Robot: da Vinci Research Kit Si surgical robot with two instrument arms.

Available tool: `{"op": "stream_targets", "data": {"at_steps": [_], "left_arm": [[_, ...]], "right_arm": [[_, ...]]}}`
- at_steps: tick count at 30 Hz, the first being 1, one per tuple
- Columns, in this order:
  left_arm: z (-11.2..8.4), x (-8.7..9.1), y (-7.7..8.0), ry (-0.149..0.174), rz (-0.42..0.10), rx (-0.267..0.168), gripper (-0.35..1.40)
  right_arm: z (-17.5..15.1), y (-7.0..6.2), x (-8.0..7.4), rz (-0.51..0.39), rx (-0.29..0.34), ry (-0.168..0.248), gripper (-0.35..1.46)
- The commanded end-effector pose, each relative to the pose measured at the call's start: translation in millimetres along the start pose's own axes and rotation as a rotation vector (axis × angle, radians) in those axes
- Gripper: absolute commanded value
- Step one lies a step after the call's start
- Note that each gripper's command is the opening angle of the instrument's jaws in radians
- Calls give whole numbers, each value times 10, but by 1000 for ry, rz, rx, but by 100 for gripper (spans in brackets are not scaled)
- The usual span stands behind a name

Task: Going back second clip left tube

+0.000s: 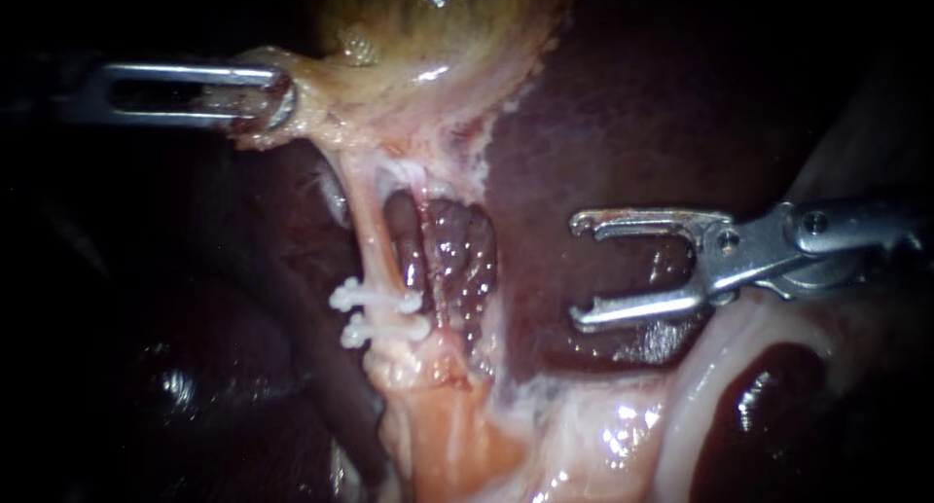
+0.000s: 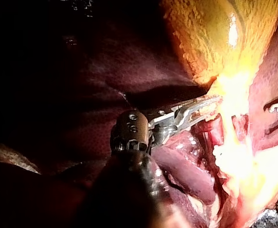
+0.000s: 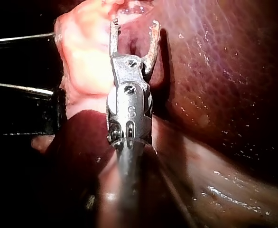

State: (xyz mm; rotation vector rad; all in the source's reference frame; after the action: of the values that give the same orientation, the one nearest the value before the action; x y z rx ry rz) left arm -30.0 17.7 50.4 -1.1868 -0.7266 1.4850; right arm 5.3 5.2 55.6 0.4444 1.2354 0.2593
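The pale, stretched left tube (image 1: 373,235) runs down from the neck of the yellow-green gallbladder (image 1: 438,46). It carries two white plastic clips (image 1: 377,313), one just below the other and both crosswise on its lower part. The left instrument (image 1: 277,96), a slim metal shaft with slotted jaws, comes in beside the gallbladder, and its jaws are pinched on the pale tissue at the gallbladder's neck. The right instrument (image 1: 579,269), a steel tip with two hooked jaws, hangs over the dark red liver (image 1: 603,124), well apart from the clips. Its jaws are spread wide and hold nothing. Glistening dark tissue lies between it and the tube.
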Motion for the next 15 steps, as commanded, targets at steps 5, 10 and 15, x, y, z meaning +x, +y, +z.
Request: {"op": "stream_targets", "data": {"at_steps": [5, 10, 15], "left_arm": [[16, -7, -4, -9, 4, -2, -35], [13, -6, -4, -12, 4, -6, -35], [2, -3, -2, -16, 1, -10, -35]], "right_arm": [[0, 0, 0, 0, 0, 0, 50], [-1, -1, 0, 0, -2, 0, 50], [12, -11, 11, 7, 18, 2, 50]]}}
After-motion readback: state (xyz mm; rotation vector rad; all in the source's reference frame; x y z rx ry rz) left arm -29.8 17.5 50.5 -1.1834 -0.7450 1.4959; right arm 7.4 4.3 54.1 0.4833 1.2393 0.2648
